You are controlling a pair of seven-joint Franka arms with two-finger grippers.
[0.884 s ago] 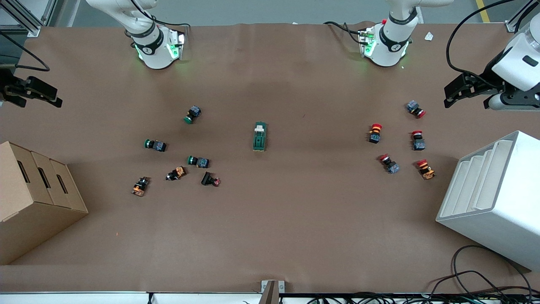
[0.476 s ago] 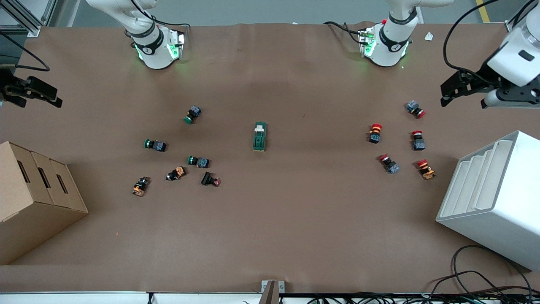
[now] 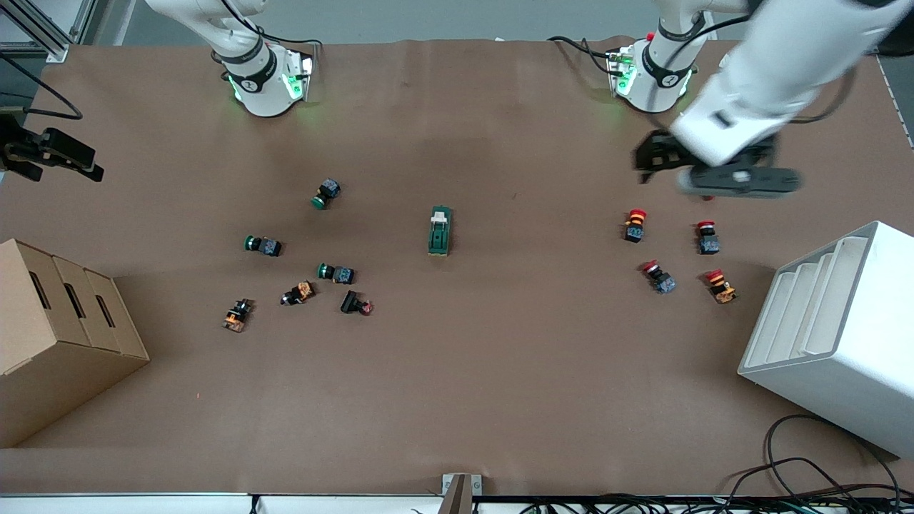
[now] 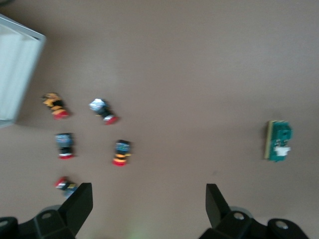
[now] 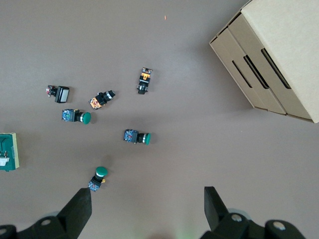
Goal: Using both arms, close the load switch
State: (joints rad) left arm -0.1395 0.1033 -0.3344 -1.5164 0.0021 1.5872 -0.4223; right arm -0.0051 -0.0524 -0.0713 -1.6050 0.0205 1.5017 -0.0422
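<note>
The load switch, a dark green block with a cream lever at the end toward the robots' bases, lies flat at the table's middle. It also shows in the left wrist view and at the edge of the right wrist view. My left gripper is open and empty in the air over the red pushbuttons, toward the left arm's end; its wrist view shows the jaws wide apart. My right gripper is open and empty over the table's edge at the right arm's end, with its jaws wide apart in its wrist view.
Several red pushbuttons lie toward the left arm's end. Green and orange pushbuttons lie toward the right arm's end. A cardboard box stands at the right arm's end and a white rack at the left arm's end.
The left arm has swung in from the table's end toward the middle and now hangs over the red pushbuttons. The right arm has hardly moved. The load switch has not moved.
</note>
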